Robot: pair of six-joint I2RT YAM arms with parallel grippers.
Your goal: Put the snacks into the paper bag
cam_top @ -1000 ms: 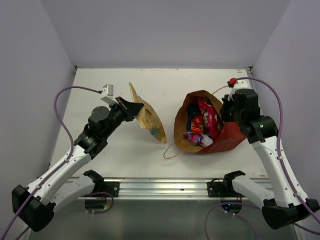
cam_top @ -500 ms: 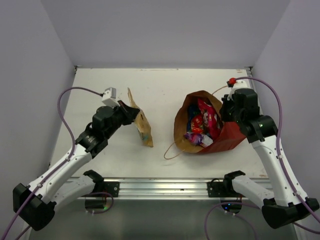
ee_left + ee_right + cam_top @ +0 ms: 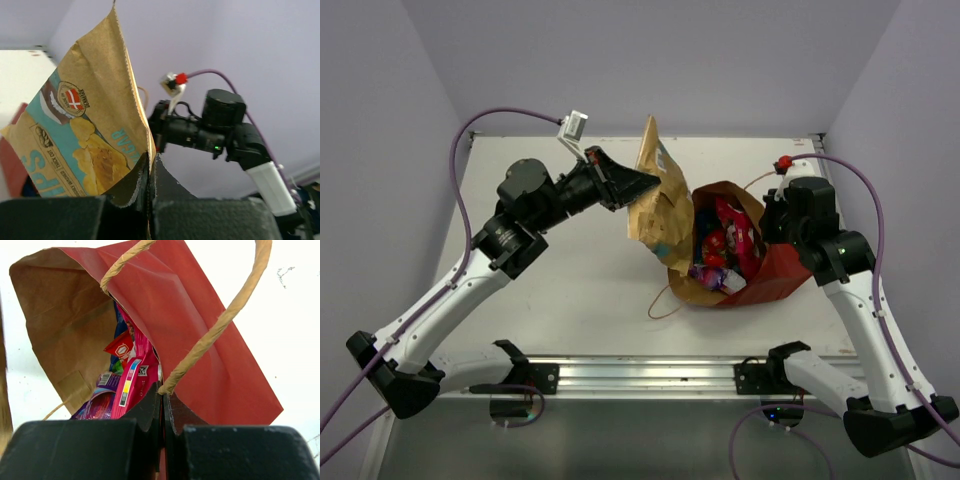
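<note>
At centre right of the top view, the right gripper (image 3: 162, 396) is pinched together on a string handle (image 3: 220, 320) of the paper bag (image 3: 778, 277), apparently to hold its mouth lifted and open. The left gripper (image 3: 652, 184) is clamped on one edge of the tan kraft pouch (image 3: 656, 205) and holds it upright in the air just over the bag's left rim, probably ready to go in. The pouch is flat and creased, with a teal label showing chips; the other packets (image 3: 725, 245) lie inside the bag.
</note>
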